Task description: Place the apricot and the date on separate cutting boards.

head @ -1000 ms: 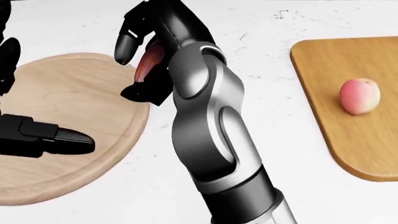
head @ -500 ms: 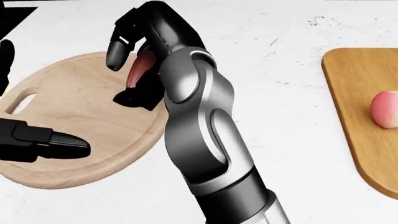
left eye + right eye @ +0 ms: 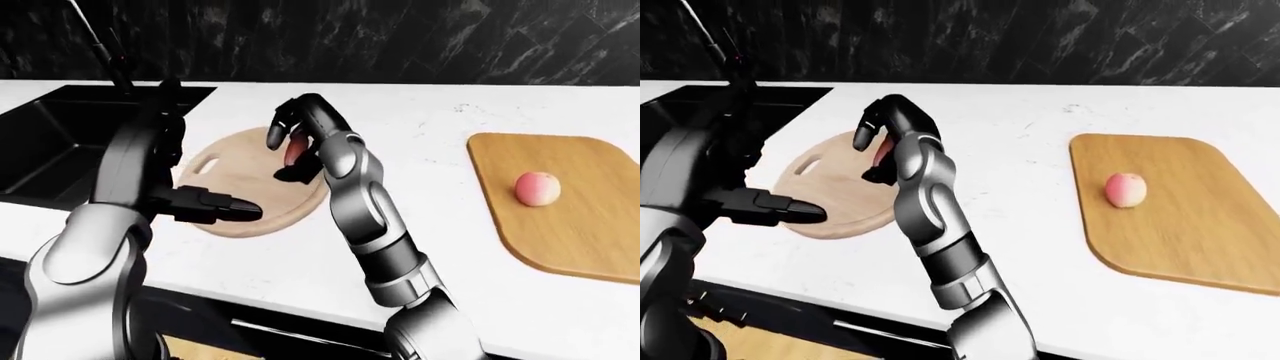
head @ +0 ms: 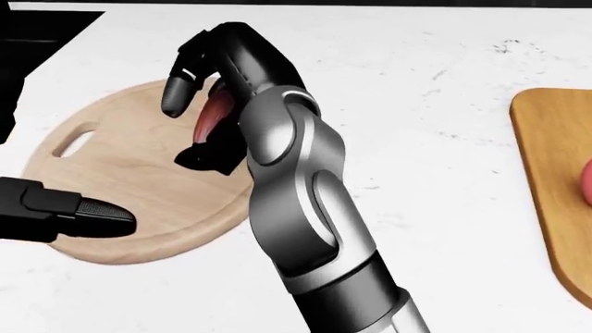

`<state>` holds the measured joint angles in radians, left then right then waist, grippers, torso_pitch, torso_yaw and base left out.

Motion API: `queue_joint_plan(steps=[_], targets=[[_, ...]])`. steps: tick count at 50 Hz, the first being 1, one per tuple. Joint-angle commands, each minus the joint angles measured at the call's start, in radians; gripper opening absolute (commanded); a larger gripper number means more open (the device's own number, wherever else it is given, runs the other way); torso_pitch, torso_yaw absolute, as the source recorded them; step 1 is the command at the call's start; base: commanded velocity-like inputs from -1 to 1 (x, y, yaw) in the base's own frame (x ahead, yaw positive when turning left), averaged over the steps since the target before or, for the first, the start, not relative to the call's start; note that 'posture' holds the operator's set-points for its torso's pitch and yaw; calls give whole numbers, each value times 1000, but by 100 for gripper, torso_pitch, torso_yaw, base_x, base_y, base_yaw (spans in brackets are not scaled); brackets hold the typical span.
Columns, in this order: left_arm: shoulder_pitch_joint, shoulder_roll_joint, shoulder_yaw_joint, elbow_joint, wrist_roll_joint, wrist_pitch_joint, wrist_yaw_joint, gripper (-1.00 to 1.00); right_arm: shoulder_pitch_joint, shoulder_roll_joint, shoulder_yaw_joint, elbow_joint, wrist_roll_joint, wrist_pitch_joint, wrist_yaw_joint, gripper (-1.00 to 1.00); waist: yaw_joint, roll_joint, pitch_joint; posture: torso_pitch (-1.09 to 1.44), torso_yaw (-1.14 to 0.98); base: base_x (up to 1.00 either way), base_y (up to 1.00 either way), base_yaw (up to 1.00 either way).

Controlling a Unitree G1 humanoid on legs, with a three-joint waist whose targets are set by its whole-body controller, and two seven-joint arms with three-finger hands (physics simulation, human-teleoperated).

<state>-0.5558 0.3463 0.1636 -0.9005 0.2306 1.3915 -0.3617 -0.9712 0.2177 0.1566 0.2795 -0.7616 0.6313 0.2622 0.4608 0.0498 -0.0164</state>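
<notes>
Count: two cutting boards, two fruits, two robot hands, one desk, one sink.

The round cutting board (image 4: 111, 180) and the rectangular cutting board (image 3: 1185, 206) make two; one apricot (image 3: 1126, 190) and one date (image 4: 214, 112) make two fruits; the left robot hand (image 3: 215, 206) and right robot hand (image 4: 217, 90) make two; a single white desk (image 3: 1040, 142) holds one black sink (image 3: 60, 135).

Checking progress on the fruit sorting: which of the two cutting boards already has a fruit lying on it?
The rectangular cutting board, at the right of the left-eye view, carries the apricot. The round cutting board is bare; the right hand holds the date over it.
</notes>
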Motion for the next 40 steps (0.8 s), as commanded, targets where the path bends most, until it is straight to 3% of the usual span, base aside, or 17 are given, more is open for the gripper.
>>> queue_joint_plan(steps=[1,6,28,40], targets=[[-21,10,7,-15,12,-33,7,100,-15,12,0,-38,-7,-23,-11,-54,9,8,-10,0,46,0,0,0],[-15,13,11,-24,17,-29,-3,100,-3,14,4,-44,-11,-17,-2,-33,21,9,-13,0,46,0,0,0],[-23,15,4,-21,34,-22,-17,100,22,21,14,-52,-35,-3,30,3,40,7,-21,0,46,0,0,0],[-17,9,2,-18,42,-30,-20,100,41,19,14,-52,-48,0,44,45,44,1,-30,0,46,0,0,0]])
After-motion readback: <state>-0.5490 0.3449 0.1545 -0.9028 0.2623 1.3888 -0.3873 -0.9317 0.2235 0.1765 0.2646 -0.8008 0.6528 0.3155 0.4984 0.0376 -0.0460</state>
